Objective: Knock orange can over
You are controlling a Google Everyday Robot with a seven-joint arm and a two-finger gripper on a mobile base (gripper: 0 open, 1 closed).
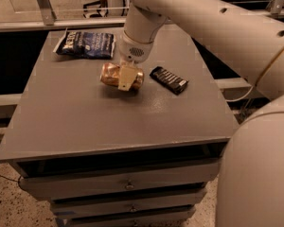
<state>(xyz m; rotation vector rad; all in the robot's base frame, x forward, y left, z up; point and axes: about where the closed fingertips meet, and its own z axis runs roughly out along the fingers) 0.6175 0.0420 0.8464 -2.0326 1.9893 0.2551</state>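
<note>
The orange can (109,74) lies on its side in the middle of the grey table top (109,126), its length running left to right. My gripper (125,81) reaches down from the white arm above and straddles the can's right half. One cream finger (126,77) lies across the can's front; the other is hidden behind it. The gripper is opening to let go of the can.
A dark blue snack bag (85,44) lies at the table's back left. A black wrapped bar (169,80) lies just right of the can. The table has drawers (128,186) below its front edge. My arm spans the upper right.
</note>
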